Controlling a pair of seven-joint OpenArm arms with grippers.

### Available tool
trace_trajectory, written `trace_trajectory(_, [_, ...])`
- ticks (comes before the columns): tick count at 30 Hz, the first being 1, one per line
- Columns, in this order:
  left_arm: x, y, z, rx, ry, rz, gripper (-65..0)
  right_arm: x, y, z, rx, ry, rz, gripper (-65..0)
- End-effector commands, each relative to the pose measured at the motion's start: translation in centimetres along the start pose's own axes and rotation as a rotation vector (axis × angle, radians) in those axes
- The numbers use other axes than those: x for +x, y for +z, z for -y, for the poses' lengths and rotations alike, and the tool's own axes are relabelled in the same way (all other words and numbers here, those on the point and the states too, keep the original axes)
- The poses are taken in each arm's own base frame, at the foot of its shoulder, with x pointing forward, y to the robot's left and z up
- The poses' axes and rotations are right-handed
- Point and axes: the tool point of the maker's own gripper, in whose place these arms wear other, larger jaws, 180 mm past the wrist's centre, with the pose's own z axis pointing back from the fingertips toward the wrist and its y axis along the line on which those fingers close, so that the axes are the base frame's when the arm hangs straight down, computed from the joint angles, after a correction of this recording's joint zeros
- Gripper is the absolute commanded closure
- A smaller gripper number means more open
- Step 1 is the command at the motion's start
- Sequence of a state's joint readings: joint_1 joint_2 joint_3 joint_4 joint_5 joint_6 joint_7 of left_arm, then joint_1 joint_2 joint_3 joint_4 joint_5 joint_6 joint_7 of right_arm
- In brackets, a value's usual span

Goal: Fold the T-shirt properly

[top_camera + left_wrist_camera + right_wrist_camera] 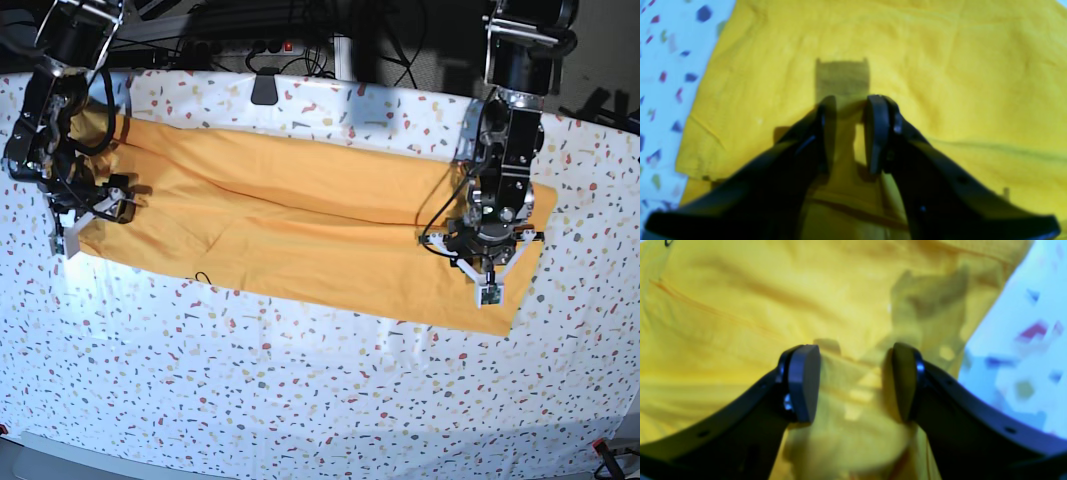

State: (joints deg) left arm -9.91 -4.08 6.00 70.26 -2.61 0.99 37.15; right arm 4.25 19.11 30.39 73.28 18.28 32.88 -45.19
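One T-shirt (pixel 300 235) lies on the speckled tablecloth (pixel 300 400), folded lengthwise into a long orange-yellow band running from the table's left end to its right, with a crease line along its middle and soft wrinkles. A thin dark mark sits at its near edge. Two grippers work it, one at each end. The left gripper (pixel 850 130) sits low over the shirt's right end, its jaws a narrow gap apart with yellow cloth showing between them; whether they pinch it I cannot tell. The right gripper (pixel 853 383) is at the left end, jaws spread wider, a bunched fold of cloth rising between its pads (pixel 803 383), touching neither clearly. Behind the table hang dark cables (pixel 300 30).
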Motion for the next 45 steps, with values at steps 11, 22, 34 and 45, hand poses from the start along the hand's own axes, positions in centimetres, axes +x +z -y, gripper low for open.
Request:
trace_trajectory(11, [-3.2,0.0,2.9,-0.089,-0.002,-0.164,-16.4,5.9,0.5,4.5,-0.047,-0.028,0.063,-34.5])
trace_trajectory(22, [0.7,-0.1,2.7,-0.093,0.002,-0.117,-16.4,10.7,5.4,-7.5,0.459,-0.003,0.195,-34.5])
trace_trajectory(34, [-0.5,0.1,2.7,-0.093,-0.003,-0.193,-16.4,-3.6,3.6,-7.2,0.382,-0.046,-0.098,-34.5])
trace_trajectory(45, [4.4,2.6,3.2,-0.105,-0.018,-0.066,-16.4,-0.1,2.5,-4.7,0.224,0.042,0.024,-34.4])
